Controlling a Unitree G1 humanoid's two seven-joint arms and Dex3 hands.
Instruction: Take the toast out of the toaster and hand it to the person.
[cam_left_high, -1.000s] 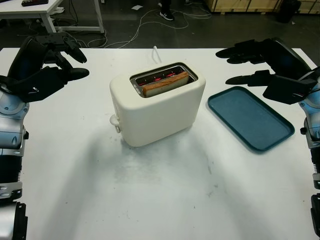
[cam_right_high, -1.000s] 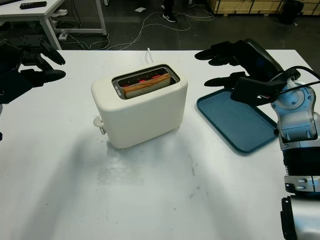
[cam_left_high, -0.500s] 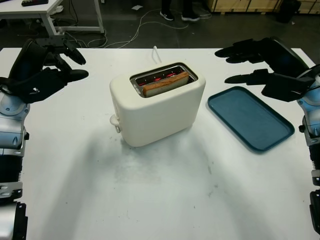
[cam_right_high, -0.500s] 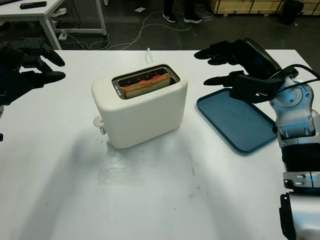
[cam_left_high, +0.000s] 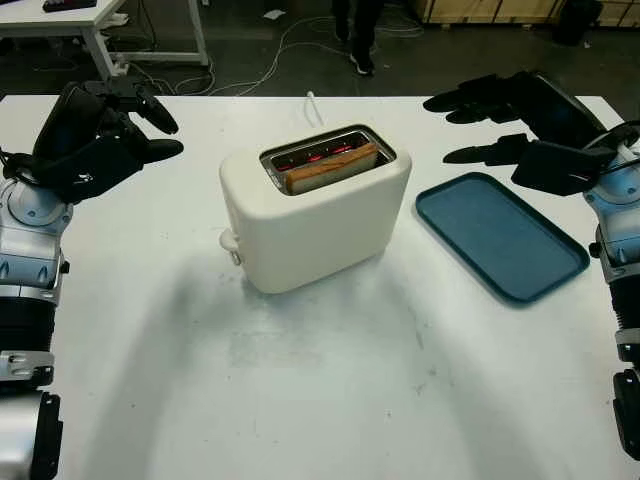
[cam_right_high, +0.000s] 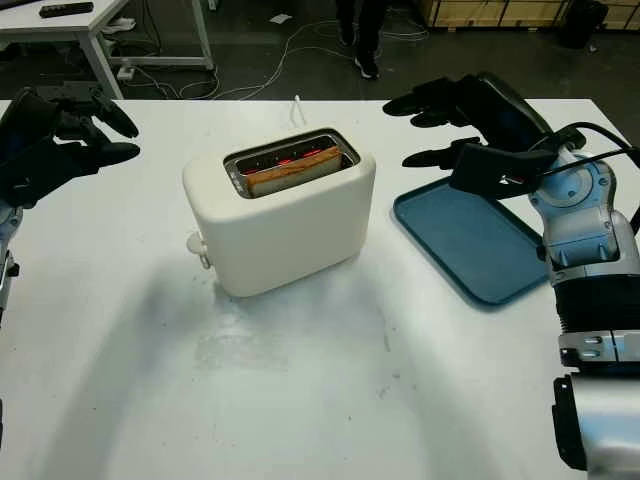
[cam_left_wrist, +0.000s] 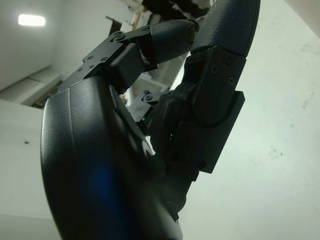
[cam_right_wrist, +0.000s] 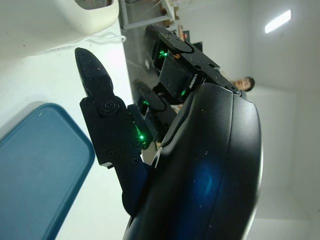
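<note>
A cream toaster (cam_left_high: 315, 218) stands in the middle of the white table (cam_left_high: 320, 400), its slots glowing red. One browned slice of toast (cam_left_high: 330, 168) sticks up from the front slot. My left hand (cam_left_high: 150, 125) hovers nearly closed above the table, well to the left of the toaster. My right hand (cam_left_high: 465, 125) hovers open to the toaster's right, above the far end of a blue tray (cam_left_high: 498, 235). Neither hand touches anything. A person's legs (cam_left_high: 355, 30) stand on the floor beyond the table.
The blue tray lies flat and bare at the right. The toaster's white cord (cam_left_high: 312, 105) runs off the table's far edge. Cables (cam_left_high: 250, 55) trail over the dark floor behind, and another table (cam_left_high: 100, 25) stands at the back left.
My left hand has shifted slightly right, toward the toaster. My right hand has barely moved. The person's legs behind the table have moved.
</note>
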